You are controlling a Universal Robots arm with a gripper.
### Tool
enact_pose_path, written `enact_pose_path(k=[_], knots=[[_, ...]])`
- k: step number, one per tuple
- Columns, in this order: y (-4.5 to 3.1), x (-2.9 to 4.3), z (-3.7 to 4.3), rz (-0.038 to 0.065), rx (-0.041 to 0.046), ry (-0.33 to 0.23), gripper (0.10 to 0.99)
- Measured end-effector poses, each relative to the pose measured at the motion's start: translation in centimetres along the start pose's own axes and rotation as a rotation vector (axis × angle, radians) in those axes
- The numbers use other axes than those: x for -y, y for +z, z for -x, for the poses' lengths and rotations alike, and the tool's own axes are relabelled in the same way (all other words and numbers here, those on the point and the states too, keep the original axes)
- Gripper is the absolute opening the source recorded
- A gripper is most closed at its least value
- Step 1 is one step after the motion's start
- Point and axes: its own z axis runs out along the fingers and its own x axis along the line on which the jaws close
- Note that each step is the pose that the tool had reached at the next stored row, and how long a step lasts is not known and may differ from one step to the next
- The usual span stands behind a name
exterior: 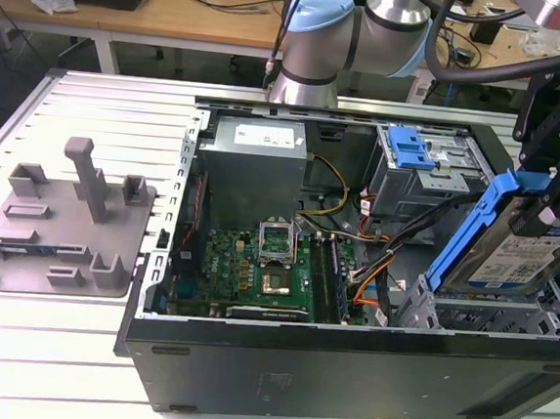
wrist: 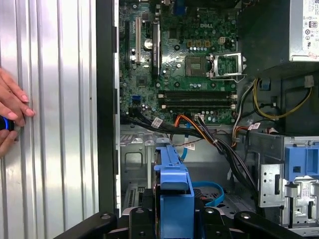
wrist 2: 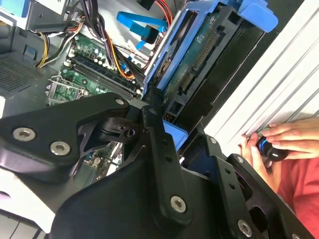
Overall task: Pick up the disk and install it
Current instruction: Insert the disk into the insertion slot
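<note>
The disk (exterior: pixel 517 252), a silver drive with a white-and-blue label in a bright blue carrier, hangs tilted on edge at the exterior view's right. It sits just above a grey drive bay (exterior: pixel 487 311) in the open computer case (exterior: pixel 345 357). My black gripper (exterior: pixel 544 198) comes down from above and is shut on the disk's upper end. In the second wrist view the gripper (wrist 2: pixel 174 135) clamps the blue carrier of the disk (wrist 2: pixel 199 55). In the first wrist view the carrier edge of the disk (wrist: pixel 172 181) runs out from the gripper (wrist: pixel 172 219).
Inside the case lie a green motherboard (exterior: pixel 255 266), a grey power supply (exterior: pixel 255 163), cable bundles (exterior: pixel 383 263) and a grey cage with a blue latch (exterior: pixel 410 147). A grey fixture plate (exterior: pixel 58 220) rests at the exterior view's left. A person's hand (wrist 2: pixel 279 139) holds a small knob beside the case.
</note>
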Motion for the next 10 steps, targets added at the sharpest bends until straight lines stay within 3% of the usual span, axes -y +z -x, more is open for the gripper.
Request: enact_pose_path(k=[6, 10], knots=[[-0.09, 0.0, -0.01, 0.001, 0.0, 0.004, 0.369], [-0.66, 0.02, 0.03, 0.001, 0.0, 0.006, 0.369]])
